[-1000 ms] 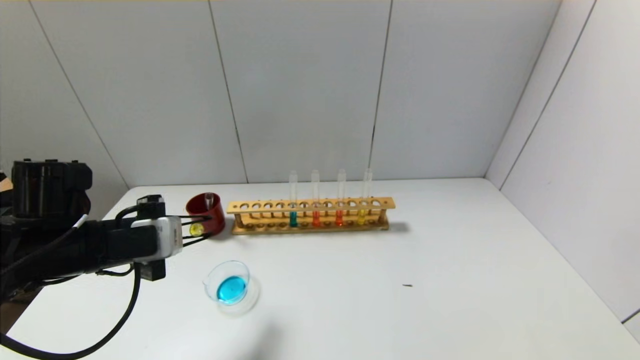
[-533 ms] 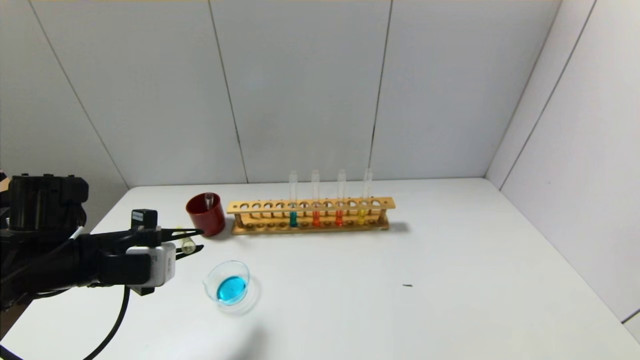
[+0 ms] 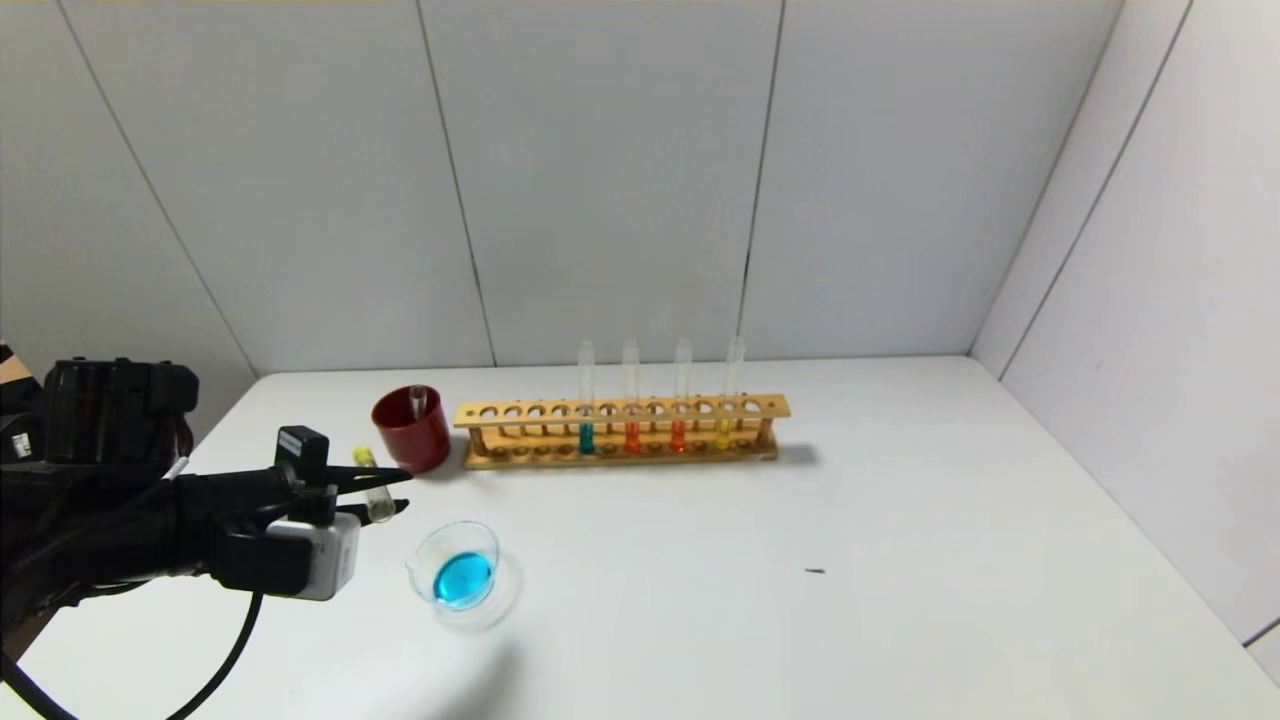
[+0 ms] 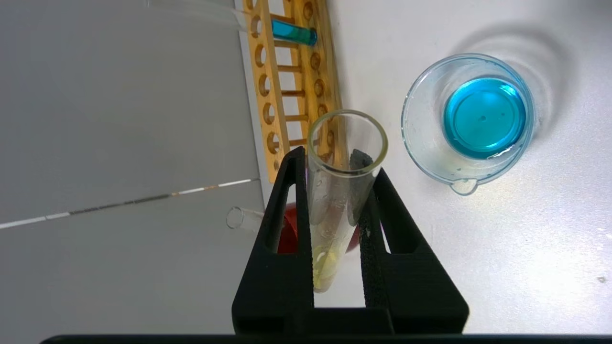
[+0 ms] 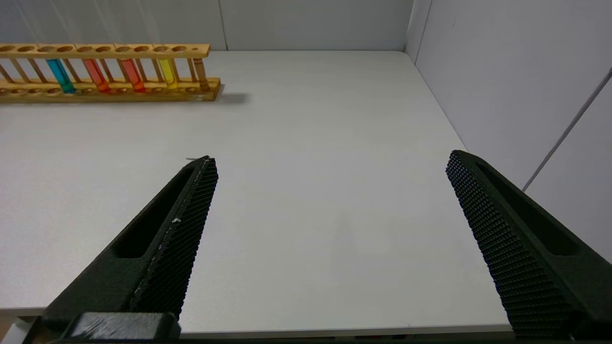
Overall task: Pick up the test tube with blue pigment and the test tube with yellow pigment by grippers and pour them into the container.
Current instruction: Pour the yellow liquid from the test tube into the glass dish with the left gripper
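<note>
Your left gripper, clamped on the slim glass yellow-pigment tube at lower left, has tilted it since.

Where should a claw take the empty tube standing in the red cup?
Grip the empty tube on the bare glass just below its mouth, coming from above. Only that top part rises over the rim of the red cup; the cup wall hides everything lower.

Open white table lies right of the glass dish and in front of the wooden rack. Rack, red cup and dish crowd the left rear; walls close three sides.
</note>
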